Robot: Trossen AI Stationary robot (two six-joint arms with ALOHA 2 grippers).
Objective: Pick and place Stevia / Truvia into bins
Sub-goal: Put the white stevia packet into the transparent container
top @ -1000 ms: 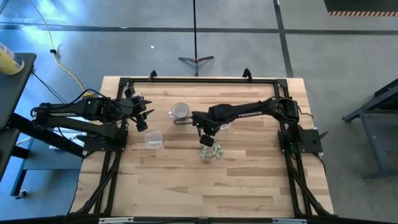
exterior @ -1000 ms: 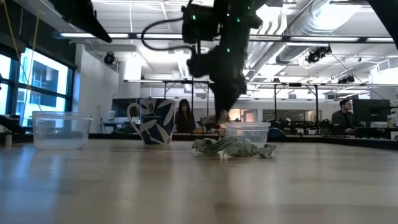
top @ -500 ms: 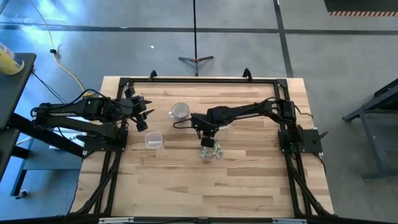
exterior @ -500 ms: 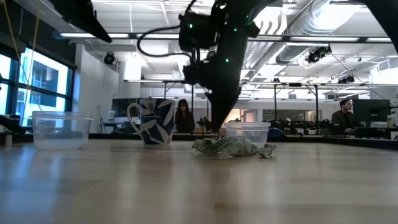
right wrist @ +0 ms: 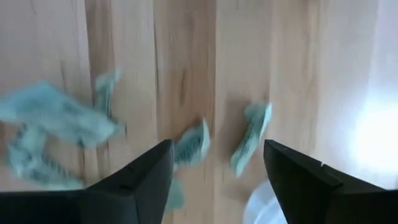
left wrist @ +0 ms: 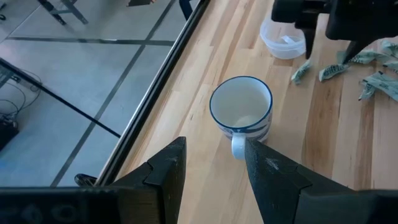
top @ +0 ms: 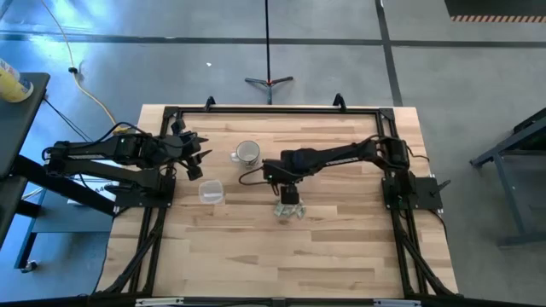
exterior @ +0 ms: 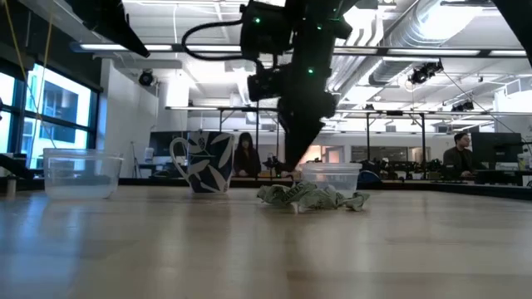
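Note:
Several pale green and white crumpled banknotes (top: 291, 210) lie in a loose pile on the table's middle; they also show in the low view (exterior: 309, 198) and the right wrist view (right wrist: 193, 144). My right gripper (top: 288, 193) is open and hangs just above the pile's far side, fingers pointing down (right wrist: 214, 186). The round clear cup (exterior: 331, 177) stands just beyond the pile; the left wrist view (left wrist: 283, 45) shows its whitish rim. In the high view my right arm hides it. My left gripper (top: 198, 155) is open and empty at the left, facing the mug.
A blue-and-white mug with a handle (top: 247, 153) stands at the far middle, between the two grippers. A squarish clear tub (top: 211, 192) stands left of the banknotes. The table's near half is bare wood. People sit in the room beyond the table.
My right gripper has come down toward the banknotes and shifted a little toward the table's near edge. The banknotes lie as before.

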